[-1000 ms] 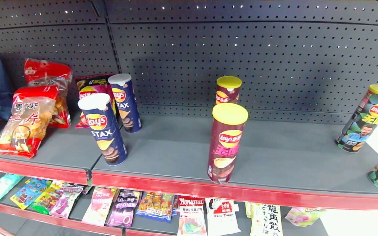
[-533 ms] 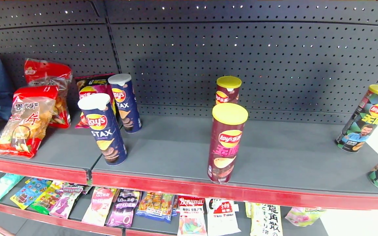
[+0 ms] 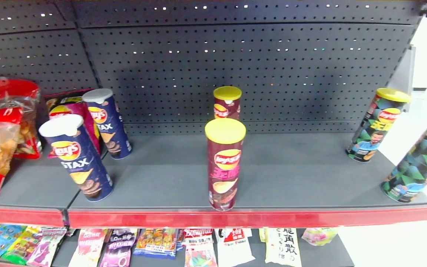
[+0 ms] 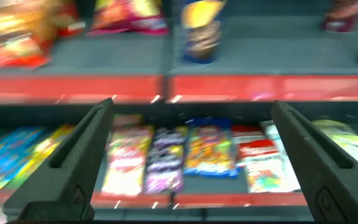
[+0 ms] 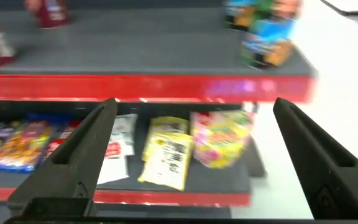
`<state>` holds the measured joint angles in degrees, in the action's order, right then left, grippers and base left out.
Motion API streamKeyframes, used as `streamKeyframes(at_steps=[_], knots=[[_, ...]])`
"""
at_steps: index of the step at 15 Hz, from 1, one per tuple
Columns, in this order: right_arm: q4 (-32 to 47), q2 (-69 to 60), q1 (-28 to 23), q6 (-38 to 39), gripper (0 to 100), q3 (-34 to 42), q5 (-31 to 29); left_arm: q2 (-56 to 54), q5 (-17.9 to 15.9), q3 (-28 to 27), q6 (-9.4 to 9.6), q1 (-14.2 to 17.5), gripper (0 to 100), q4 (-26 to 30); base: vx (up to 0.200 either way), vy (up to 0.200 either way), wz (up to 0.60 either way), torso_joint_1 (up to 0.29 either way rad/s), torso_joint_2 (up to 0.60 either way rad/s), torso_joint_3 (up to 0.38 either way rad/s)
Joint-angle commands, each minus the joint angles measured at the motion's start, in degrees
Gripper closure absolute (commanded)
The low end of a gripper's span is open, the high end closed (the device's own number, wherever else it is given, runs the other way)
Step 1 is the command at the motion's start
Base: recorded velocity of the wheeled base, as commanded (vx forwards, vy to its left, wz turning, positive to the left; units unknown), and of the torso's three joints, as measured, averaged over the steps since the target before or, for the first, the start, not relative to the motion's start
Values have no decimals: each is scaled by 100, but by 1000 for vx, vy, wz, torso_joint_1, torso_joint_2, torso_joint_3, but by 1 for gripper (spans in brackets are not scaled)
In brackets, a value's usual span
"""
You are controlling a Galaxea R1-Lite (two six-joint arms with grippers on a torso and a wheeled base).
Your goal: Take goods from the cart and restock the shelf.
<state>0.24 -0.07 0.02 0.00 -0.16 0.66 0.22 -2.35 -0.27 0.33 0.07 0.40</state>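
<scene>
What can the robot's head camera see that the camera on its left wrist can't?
From the head: the holey back wall and two green cans at the shelf's right end. From the left wrist: the left gripper, fingers wide open, nothing between them. In both: the red shelf edge, a blue can and the sweet packets below.

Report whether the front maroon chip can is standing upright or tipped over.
Upright: the maroon can stands on its base near the shelf front edge, yellow lid on top.
</scene>
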Motion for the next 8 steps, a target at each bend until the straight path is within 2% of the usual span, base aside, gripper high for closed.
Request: streamKeyframes(at_steps=[1, 8], knots=[[2, 7, 6, 0, 0, -2, 13, 4, -2, 0, 2, 1, 0, 4, 0, 0, 0, 0, 0, 0], [2, 7, -2, -18, 0, 7, -4, 4, -2, 0, 2, 1, 0, -5, 0, 0, 0, 0, 0, 0]])
